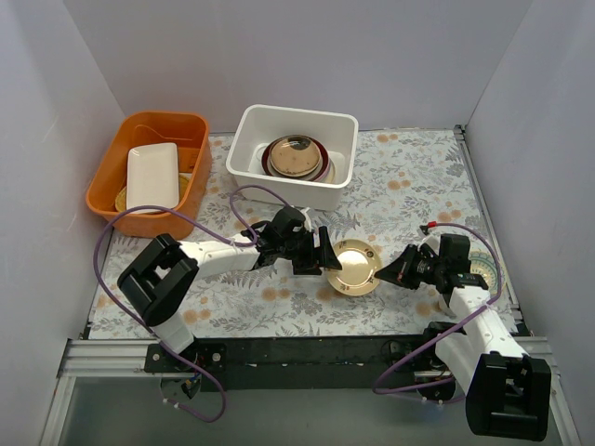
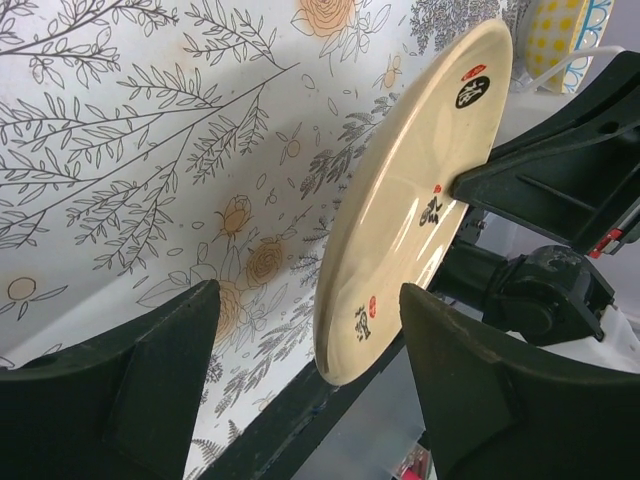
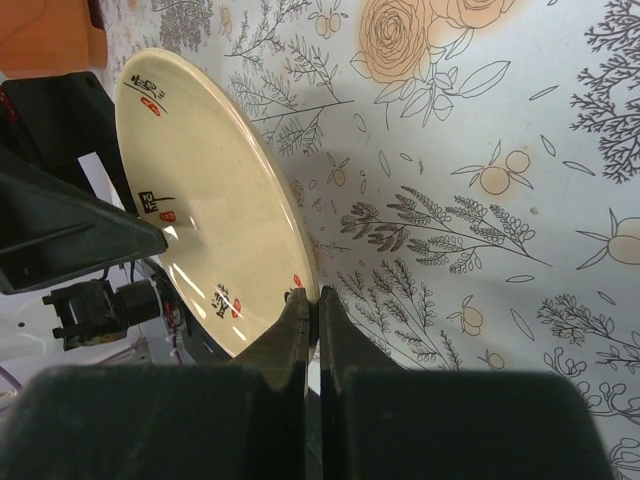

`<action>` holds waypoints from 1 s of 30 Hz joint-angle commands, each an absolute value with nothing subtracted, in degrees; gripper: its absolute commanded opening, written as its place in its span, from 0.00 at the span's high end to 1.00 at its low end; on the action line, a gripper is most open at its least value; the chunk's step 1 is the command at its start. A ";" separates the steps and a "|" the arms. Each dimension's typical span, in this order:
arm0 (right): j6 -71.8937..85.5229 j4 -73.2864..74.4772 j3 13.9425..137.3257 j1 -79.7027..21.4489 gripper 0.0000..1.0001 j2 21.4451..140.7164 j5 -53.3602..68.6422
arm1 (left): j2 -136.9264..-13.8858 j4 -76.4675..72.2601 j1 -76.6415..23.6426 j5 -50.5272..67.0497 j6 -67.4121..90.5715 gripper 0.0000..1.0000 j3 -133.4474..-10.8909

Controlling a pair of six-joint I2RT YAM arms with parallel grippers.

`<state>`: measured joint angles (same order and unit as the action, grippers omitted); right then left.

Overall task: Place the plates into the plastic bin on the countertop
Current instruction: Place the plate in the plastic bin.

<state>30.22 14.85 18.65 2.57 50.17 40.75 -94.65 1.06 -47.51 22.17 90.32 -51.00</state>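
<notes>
A tan plate with small red and black marks hangs tilted above the countertop in the near middle. My right gripper is shut on its right rim; the right wrist view shows the jaws pinching the plate. My left gripper is open, and its fingers straddle the plate's left edge without touching it. The white plastic bin at the back middle holds a stack of plates, maroon rim below and a glossy one on top.
An orange tub at the back left holds a white rectangular dish over a plate. Another plate, blue-rimmed with yellow checks, lies under my right arm. White walls enclose the counter on three sides.
</notes>
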 commanded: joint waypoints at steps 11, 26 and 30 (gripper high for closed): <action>29.45 10.55 21.18 0.79 0.99 52.29 47.37 | -96.15 -2.81 -48.43 23.82 90.88 0.65 -51.42; 25.75 13.18 22.32 0.26 0.26 52.21 46.59 | -95.19 -2.73 -48.60 23.20 90.70 1.00 -50.63; 24.79 14.41 22.94 0.26 0.11 50.19 45.35 | -94.75 -2.55 -48.60 22.77 90.88 1.00 -50.36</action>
<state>26.79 13.61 20.16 0.54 52.18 44.93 -96.25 -2.50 -48.40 23.92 91.31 -50.94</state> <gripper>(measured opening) 0.851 0.095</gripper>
